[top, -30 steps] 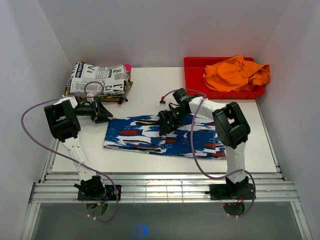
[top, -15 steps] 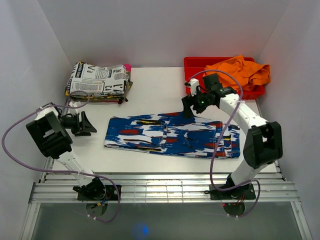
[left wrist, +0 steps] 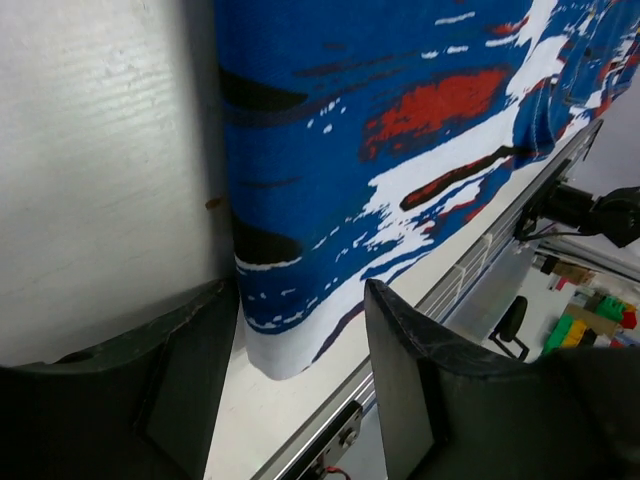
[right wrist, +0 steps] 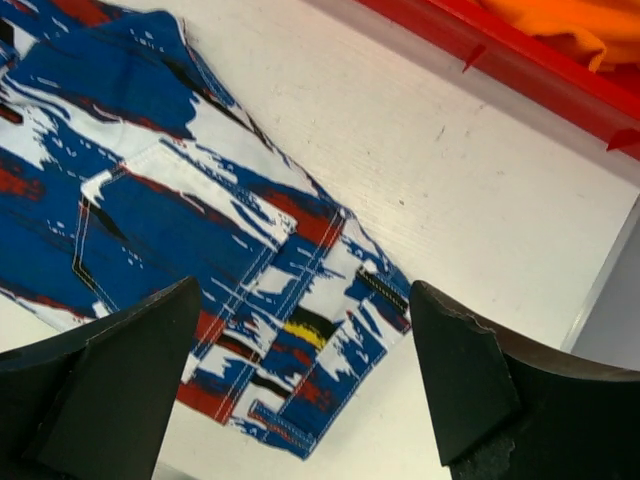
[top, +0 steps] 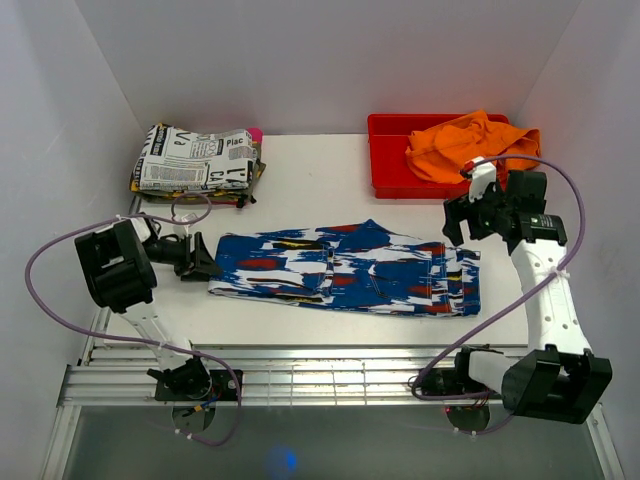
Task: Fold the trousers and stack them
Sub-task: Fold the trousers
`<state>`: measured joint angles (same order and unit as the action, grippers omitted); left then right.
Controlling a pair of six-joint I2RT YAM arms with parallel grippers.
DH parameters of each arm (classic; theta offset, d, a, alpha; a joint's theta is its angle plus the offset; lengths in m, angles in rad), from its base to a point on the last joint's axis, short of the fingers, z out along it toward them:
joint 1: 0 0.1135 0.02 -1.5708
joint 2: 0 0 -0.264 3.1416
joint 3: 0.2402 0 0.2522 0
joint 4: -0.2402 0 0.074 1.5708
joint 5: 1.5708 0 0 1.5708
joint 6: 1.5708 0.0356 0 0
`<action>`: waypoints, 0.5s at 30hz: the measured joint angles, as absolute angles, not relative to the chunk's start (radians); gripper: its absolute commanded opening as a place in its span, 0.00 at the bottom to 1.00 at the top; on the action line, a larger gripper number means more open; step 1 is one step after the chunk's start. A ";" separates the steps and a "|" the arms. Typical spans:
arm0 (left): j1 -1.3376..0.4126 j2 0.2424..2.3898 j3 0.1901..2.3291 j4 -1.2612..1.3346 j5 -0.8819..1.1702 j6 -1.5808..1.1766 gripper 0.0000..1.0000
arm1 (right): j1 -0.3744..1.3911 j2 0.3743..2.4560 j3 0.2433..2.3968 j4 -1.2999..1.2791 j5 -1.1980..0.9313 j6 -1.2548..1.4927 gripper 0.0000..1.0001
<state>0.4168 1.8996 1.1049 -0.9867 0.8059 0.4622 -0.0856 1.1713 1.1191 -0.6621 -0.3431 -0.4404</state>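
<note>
The trousers (top: pixel 340 270), royal blue with white streaks and red, black and yellow patches, lie flat and lengthwise across the middle of the table. My left gripper (top: pixel 200 262) sits low at their left end, open. In the left wrist view the bottom corner of the trousers (left wrist: pixel 380 120) lies between the fingers of that gripper (left wrist: pixel 300 340), not pinched. My right gripper (top: pixel 460 215) hovers open over the right, waistband end. The right wrist view shows the trousers (right wrist: pixel 180 190) below its spread gripper (right wrist: pixel 300 330).
A red bin (top: pixel 385 160) holding an orange cloth (top: pixel 470 145) stands at the back right, close to the right arm. A folded newspaper-print cloth stack (top: pixel 195 160) lies at the back left. The table's front rail (top: pixel 330 360) runs just below the trousers.
My right gripper has swung from the middle of the trousers to their right end. My left gripper backed away, then came in to the left end.
</note>
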 measured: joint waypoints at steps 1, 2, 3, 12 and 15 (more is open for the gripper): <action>0.414 1.902 1.103 -0.973 0.815 0.446 0.61 | -0.092 1.153 1.113 -0.680 -0.336 -0.455 0.90; 0.413 1.906 1.103 -0.961 0.823 0.431 0.56 | -0.101 1.146 1.109 -0.699 -0.327 -0.469 0.90; 0.413 1.914 1.104 -0.944 0.834 0.416 0.53 | -0.114 1.151 1.107 -0.723 -0.316 -0.485 0.90; 0.415 1.957 1.124 -0.861 0.868 0.324 0.09 | -0.384 1.444 1.085 -0.904 -0.287 -0.612 0.96; 0.412 1.959 1.144 -0.854 0.884 0.306 0.00 | -0.443 1.530 1.089 -0.947 -0.298 -0.632 1.00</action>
